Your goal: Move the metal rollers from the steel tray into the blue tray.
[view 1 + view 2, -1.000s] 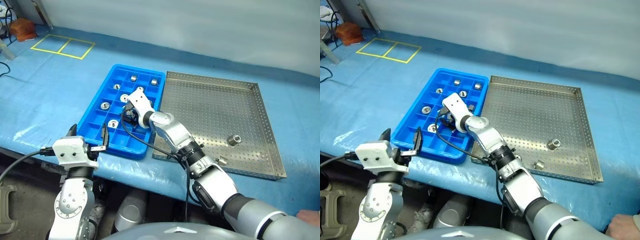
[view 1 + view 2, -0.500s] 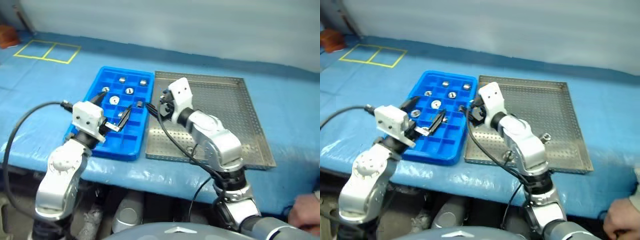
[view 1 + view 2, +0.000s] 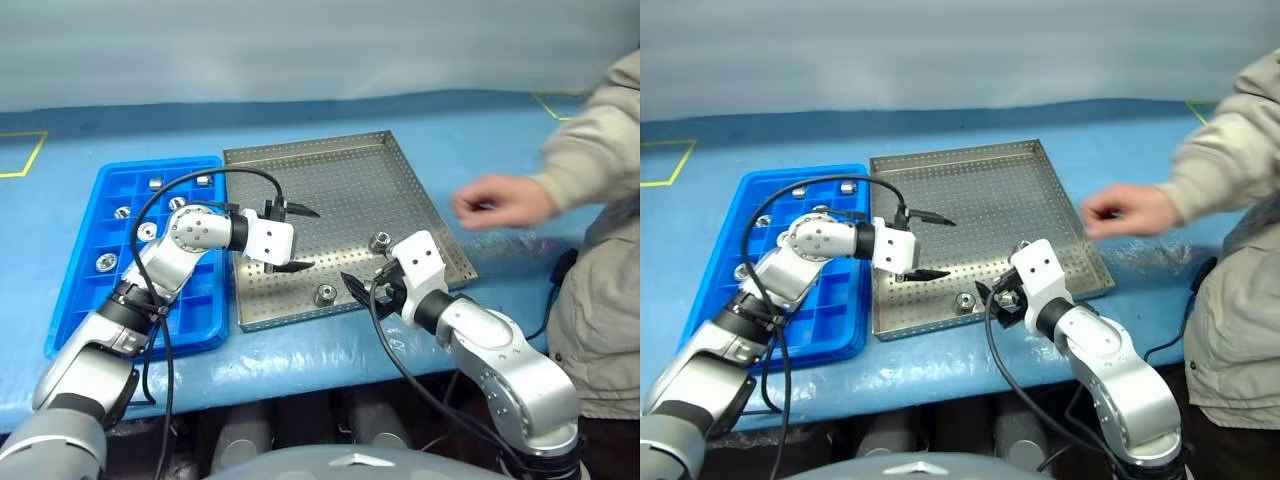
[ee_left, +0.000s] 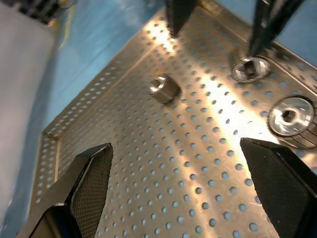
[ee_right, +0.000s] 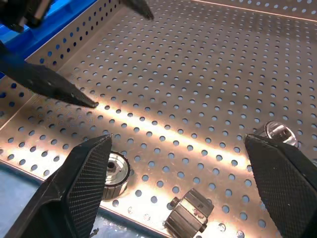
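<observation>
Head views: the left tool (image 3: 296, 240) hangs over the near-left part of the steel tray (image 3: 350, 170), its two black fingers spread wide and gripping nothing. The blue tray (image 3: 85, 290) lies behind that tool's wrist, touching or just beside the steel tray along its long side, both on the blue-covered bench (image 3: 300, 120). Several metal rollers (image 3: 147, 231) sit in the blue tray's compartments. One roller (image 3: 326, 295) stands on the steel tray's floor just below and ahead of the left tool's lower finger, close to the near rim. Another roller (image 3: 381, 243) lies between the two tools, nearer the right one. The right tool (image 3: 362, 291) is at the steel tray's near rim, jaws released and empty, pointing in toward the tray. A person's hand (image 3: 498, 201) reaches over the bench beyond the right tool.

Left wrist view: the left tool's fingers (image 4: 90, 179) stand far apart over the perforated floor. Ahead of them lie three rollers: one on its side (image 4: 165, 89), one (image 4: 250, 69) between the right tool's fingers, one upright (image 4: 290, 116).

Right wrist view: the right tool's fingers (image 5: 84, 183) stand wide apart, holding nothing. One roller (image 5: 115, 174) is just beside one finger, one (image 5: 190, 214) lies tipped between them, one (image 5: 275, 132) is just beside the other finger. The left tool's fingertip (image 5: 69, 91) points in further ahead.
</observation>
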You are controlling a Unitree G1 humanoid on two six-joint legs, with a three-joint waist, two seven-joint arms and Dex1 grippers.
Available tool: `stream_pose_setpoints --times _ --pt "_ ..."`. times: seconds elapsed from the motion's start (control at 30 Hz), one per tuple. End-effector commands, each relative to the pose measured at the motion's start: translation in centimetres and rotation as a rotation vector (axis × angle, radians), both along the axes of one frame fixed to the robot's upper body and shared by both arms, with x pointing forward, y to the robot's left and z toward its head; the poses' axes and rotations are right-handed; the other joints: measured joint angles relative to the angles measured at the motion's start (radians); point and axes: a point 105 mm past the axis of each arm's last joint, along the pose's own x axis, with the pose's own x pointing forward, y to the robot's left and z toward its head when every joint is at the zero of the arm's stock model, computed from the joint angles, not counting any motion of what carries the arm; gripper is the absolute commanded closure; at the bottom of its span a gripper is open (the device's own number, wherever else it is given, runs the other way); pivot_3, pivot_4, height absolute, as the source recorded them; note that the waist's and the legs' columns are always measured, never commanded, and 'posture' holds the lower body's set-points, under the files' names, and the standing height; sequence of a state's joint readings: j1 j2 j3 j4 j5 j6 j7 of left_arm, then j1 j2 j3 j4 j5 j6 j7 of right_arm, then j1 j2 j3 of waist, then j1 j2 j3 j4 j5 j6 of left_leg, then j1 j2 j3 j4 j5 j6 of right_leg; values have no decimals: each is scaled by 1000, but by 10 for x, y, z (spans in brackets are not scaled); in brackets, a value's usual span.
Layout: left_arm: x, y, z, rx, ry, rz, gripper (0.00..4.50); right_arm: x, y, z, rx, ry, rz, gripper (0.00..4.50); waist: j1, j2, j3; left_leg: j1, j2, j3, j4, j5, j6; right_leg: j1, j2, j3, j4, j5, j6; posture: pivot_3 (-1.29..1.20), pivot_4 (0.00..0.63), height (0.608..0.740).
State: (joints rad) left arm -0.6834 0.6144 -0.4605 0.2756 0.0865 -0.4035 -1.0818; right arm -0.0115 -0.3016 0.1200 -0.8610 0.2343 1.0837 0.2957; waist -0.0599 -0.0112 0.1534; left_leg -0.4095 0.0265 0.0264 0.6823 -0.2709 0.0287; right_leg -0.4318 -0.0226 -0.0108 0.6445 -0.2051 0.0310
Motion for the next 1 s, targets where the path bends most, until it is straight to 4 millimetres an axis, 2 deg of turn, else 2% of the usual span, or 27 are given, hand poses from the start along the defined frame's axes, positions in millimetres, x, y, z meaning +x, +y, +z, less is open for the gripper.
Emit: stream_pose_setpoints --times 0.03,0.13,0.23,0.57,1.0 --pt "-10 1 -8 136 -68 -175 0 -5 5 11 31 -46 -11 17 -9 0 0 0 0 0 0 0 0 0 0 1 0 0 1 -164 150 740" --pt "-20 2 -20 221 -84 -292 0 -8 9 10 50 -42 -10 17 -13 0 0 0 1 2 1 0 1 0 -2 3 0 2 3 -170 150 740" --pt "-20 -1 -25 236 -101 -323 0 -8 12 9 58 -40 -8 17 -16 0 0 0 2 3 2 -1 3 0 -3 5 0 2 4 -174 150 740" --pt "-19 -14 -32 225 -130 -358 0 -10 22 8 79 -33 18 17 -19 -1 0 0 1 5 5 -2 5 0 -3 8 0 4 8 -180 150 740" --pt "-20 -9 -37 223 -111 -340 0 -10 22 6 72 -25 17 17 -25 -1 -1 0 2 6 7 -2 6 0 -3 9 0 5 10 -173 150 740"
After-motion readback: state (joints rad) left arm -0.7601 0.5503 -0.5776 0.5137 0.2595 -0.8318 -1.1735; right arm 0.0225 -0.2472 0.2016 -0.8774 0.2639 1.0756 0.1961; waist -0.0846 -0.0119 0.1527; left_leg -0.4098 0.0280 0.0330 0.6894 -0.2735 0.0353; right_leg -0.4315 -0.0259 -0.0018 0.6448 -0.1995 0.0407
